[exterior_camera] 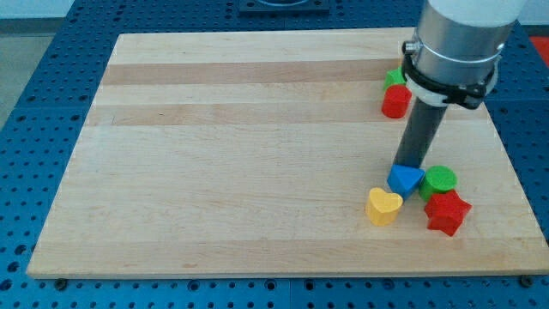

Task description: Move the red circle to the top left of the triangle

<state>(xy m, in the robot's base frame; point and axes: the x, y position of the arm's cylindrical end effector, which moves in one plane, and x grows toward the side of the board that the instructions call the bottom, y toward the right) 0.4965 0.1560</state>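
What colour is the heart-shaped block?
Yellow: the heart block shows clearly in the camera view.

A lab bench: a wooden board (257, 146) lies on a blue perforated table (34, 103).

Single camera, raised at the board's (257, 154) near edge, looking down and away at moderate range. Whole board in frame; arm (455, 43) enters far right, top cropped.

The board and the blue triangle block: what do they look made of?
The board looks like pale unfinished wood: lengthwise grain and joined strips show, with a matte surface. The blue triangle block has uniform saturated colour and a faint sheen, so painted wood or plastic; I cannot tell which. My tip sits at its upper edge.
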